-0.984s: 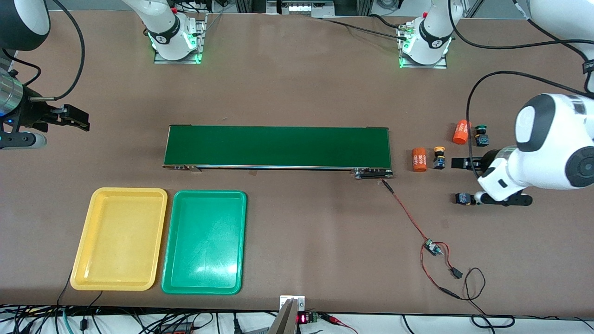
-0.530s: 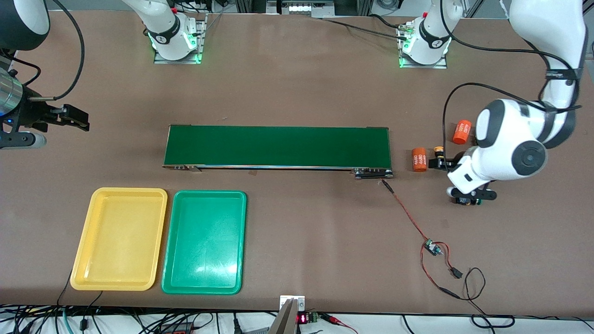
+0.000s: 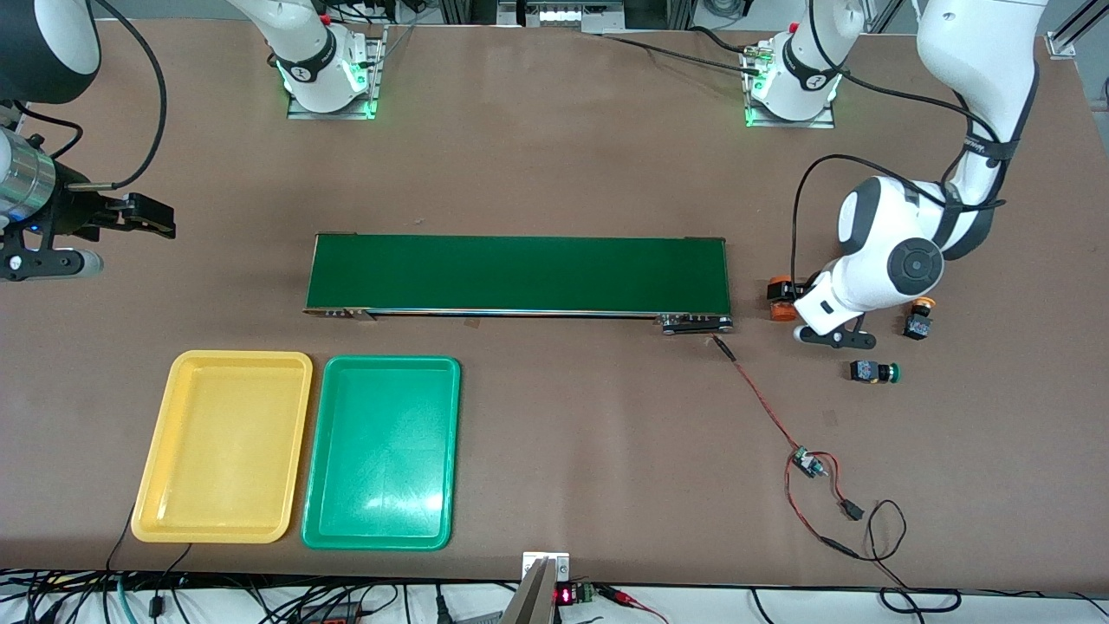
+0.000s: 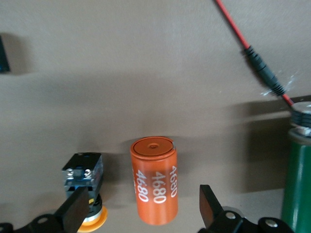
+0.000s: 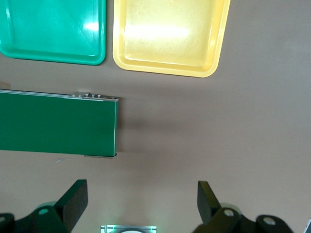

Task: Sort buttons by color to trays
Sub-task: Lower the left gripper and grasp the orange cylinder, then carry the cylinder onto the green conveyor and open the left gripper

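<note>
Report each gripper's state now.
Left gripper: open, empty, over the orange cylinder.
Right gripper: open, empty, waiting.

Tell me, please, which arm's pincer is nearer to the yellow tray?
The right. The right pincer hangs open over bare table past the belt's end, nearer the yellow tray. The left pincer is open over an orange cylinder at the belt's other end.

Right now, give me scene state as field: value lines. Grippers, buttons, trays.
left gripper: open, over orange cylinder at the left arm's end of the conveyor belt
right gripper: open, empty, waiting near right arm's table end
yellow-capped button: on table, unsorted
green-capped button: on table, unsorted
yellow tray: empty
green tray: empty
</note>
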Tool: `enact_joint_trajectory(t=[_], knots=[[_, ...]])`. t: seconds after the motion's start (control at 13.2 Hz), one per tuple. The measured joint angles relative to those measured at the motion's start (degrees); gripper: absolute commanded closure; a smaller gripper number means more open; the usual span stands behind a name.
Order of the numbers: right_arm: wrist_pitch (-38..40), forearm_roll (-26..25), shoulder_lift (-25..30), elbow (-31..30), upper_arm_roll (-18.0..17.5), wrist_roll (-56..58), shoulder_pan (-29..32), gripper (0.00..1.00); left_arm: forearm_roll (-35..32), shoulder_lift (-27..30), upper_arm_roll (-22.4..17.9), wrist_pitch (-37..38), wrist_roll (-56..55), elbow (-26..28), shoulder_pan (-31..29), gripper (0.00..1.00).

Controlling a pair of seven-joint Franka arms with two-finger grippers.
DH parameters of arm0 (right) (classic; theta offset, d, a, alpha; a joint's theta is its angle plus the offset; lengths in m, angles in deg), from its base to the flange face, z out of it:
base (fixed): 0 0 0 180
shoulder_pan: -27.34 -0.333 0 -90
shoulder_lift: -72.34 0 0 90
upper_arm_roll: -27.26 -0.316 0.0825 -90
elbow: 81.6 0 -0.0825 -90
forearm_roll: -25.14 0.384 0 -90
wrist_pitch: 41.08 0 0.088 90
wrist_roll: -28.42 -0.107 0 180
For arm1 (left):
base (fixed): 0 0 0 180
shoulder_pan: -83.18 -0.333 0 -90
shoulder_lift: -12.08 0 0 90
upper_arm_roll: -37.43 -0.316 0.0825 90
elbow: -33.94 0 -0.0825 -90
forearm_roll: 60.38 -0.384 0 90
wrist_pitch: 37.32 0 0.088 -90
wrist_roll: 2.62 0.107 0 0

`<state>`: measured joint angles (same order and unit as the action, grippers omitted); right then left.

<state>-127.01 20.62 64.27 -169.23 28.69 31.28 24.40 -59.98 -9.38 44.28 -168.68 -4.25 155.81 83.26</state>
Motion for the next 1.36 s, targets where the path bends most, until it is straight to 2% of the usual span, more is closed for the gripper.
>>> enact_joint_trajectory(t=[0.45, 0.76, 0.83, 0.98, 1.06, 1.14, 1.36], knots=[[0.0, -0.1, 0.0, 0.0, -0.2, 0.0, -0.4, 0.0, 1.4, -1.2, 1.3, -3.0, -0.4, 1.5, -0.2, 0.0], [0.0, -0.2, 0.0, 0.0, -0.1, 0.0, -0.3, 0.0, 2.0, -2.3, 1.6, -8.0, -0.4, 3.7, -0.3, 0.0], [0.0, -0.1, 0.0, 0.0, -0.1, 0.0, -0.2, 0.0, 2.0, -2.4, 1.6, -8.4, -0.4, 4.0, -0.4, 0.04], [0.0, -0.1, 0.0, 0.0, -0.1, 0.0, -0.2, 0.0, 2.0, -2.4, 1.6, -8.5, -0.4, 4.1, -0.6, 0.2], [0.0, -0.1, 0.0, 0.0, -0.1, 0.0, -0.2, 0.0, 2.1, -2.4, 1.6, -8.5, -0.4, 4.1, -0.9, 0.46], [0.0, -0.1, 0.0, 0.0, -0.1, 0.0, -0.2, 0.0, 2.1, -2.4, 1.6, -8.5, -0.4, 4.2, -1.2, 0.62], [0.0, -0.1, 0.0, 0.0, -0.1, 0.0, -0.2, 0.0, 2.1, -2.4, 1.6, -8.5, -0.4, 4.4, -1.4, 0.98]])
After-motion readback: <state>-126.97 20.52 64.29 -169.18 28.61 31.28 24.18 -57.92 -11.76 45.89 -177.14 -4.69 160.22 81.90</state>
